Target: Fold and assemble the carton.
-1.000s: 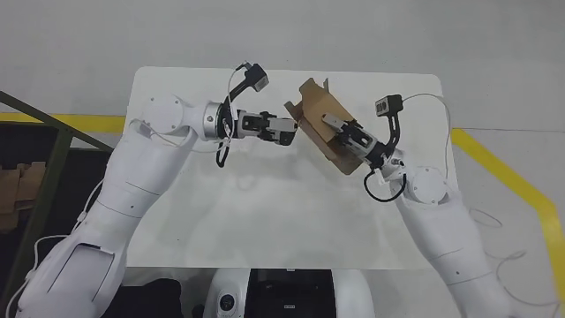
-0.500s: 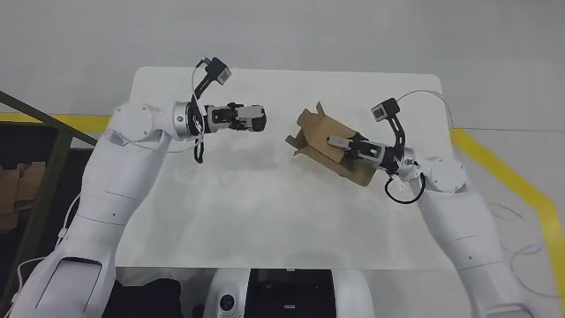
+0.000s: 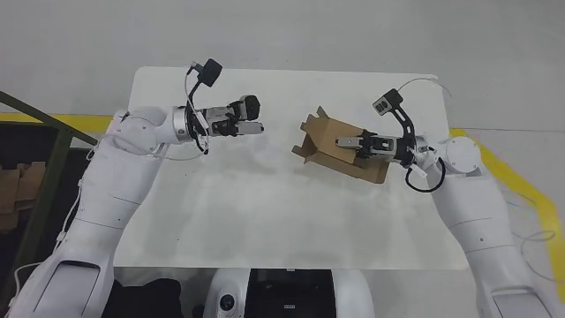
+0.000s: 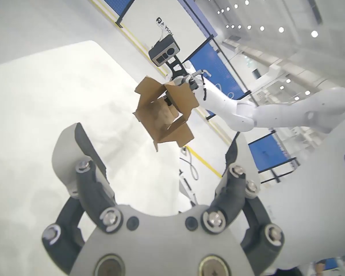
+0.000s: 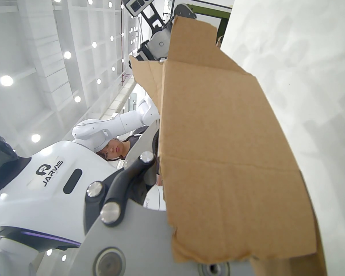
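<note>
The brown carton hangs open above the right half of the white table, flaps spread, its open end facing the left arm. My right gripper is shut on one of its side walls. In the right wrist view that wall lies close up, with one dark finger pressed against its edge. My left gripper stands open with nothing in it, a good gap to the left of the carton. From the left wrist, the spread gripper faces the distant carton, whose inside is bare.
The table's edges run close behind both arms at the back. A yellow floor line passes beyond the table's right side. A dark frame stands off the table's left edge.
My left gripper has drawn back to the left. The right arm has carried the carton rightward and turned it flatter.
</note>
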Available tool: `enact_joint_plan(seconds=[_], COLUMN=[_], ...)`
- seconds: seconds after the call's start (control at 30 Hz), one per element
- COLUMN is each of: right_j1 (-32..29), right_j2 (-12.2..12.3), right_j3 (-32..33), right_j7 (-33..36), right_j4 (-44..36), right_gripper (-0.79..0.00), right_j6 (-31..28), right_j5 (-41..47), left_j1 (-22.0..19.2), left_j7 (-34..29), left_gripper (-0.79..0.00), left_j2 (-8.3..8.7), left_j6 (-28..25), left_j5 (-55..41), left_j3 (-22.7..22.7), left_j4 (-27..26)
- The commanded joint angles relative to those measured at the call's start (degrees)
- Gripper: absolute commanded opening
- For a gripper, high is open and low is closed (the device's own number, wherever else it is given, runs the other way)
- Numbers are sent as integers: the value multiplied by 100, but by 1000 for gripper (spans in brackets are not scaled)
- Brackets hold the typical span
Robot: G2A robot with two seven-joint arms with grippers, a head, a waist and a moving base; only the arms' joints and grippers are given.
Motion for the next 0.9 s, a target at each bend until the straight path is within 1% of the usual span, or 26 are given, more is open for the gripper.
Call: enact_joint_plan(seconds=[0.0,0.47,0.53,0.57,0.6,0.63,0.7,0.77,0.87], right_j1=[90,112,112,112,112,112,112,112,112], right_j2=[4,4,4,4,4,4,4,4,4], right_j3=[-22,-21,-21,-21,-21,-21,-21,-21,-21], right_j7=[-37,-101,-101,-101,-101,-101,-101,-101,-101], right_j4=[47,63,63,63,63,63,63,63,63], right_gripper=[-785,-785,-785,-785,-785,-785,-785,-785,-785], right_j6=[48,45,45,45,45,45,45,45,45], right_j5=[-98,-130,-130,-130,-130,-130,-130,-130,-130], left_j1=[3,10,56,37,43,109,180,163,111], left_j7=[164,192,390,632,935,1279,1995,2614,3421], left_gripper=[0,0,0,0,0,0,0,0,0], left_j2=[15,16,20,20,25,11,-41,-72,-81], left_j6=[-156,-141,-200,-545,-927,-1135,-1135,-1135,-1135], left_j5=[327,356,801,1095,1730,2262,2958,3754,4631], left_j3=[-25,-29,-39,-115,-231,-300,-286,-246,15], left_j4=[-11,-20,-118,-212,-249,-185,-147,-57,55])
